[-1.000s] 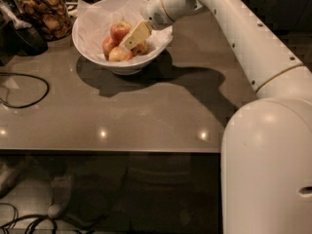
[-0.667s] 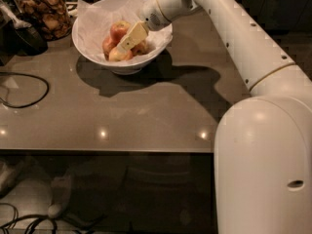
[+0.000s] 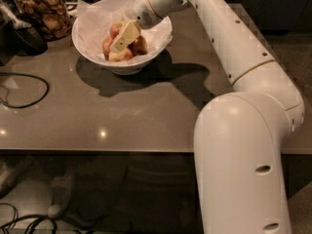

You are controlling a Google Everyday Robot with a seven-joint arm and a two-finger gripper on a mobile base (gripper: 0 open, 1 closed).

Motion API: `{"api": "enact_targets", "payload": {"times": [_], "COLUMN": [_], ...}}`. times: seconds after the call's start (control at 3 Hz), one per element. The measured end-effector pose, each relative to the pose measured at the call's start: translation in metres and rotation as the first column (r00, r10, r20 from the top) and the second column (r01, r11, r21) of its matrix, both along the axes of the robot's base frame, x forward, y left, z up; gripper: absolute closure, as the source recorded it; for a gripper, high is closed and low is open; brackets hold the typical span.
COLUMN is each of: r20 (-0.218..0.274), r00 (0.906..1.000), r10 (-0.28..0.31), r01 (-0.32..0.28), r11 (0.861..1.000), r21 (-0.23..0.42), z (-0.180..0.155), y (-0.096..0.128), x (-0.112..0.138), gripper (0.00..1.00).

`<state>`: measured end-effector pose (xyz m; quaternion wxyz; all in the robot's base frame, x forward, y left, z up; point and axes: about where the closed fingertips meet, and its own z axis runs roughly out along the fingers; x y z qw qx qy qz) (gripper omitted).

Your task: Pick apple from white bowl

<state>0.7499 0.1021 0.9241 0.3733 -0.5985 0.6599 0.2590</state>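
Tool: the tool is down inside the white bowl, lying slantwise across the pile of fruit and touching it; I cannot tell whether it is open, closed or gripping anything.
Apple: the apple, the deepest red of the pile as far as I can judge, sits in the bowl just left of the tool, pressed against paler apples on the other side.
Bowl: it stands at the back left of the counter, lined with crumpled paper, near a jar of brown snacks.
Arm: the arm reaches in from the right, over the bowl's rim.
Handling: I would expect the apple to be firm and moderately heavy, with smooth waxy skin that can slip; it may bruise under a hard squeeze.
Hold: best across its widest part, on opposite sides, pressing evenly so it does not squirt out.
Risk: the neighbours crowd it, so one may be nudged or caught along with it; the paper lining may snag or lift.
Elsewhere: a dark cable loops on the counter well apart from the bowl.
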Motion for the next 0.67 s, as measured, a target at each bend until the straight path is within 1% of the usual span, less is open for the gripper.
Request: {"api": "enact_targets", "payload": {"times": [0.33, 0.67], "r20": [0.004, 0.004], "r00": [0.9995, 0.9994], "r10": [0.033, 0.033], "r01": [-0.033, -0.033], "r11": [0.999, 0.999], "r21": [-0.015, -0.015], "z": [0.0024, 0.0025], "y": [0.0094, 0.0095], "x": [-0.0014, -0.0014], "gripper": [0.17, 0.4]}}
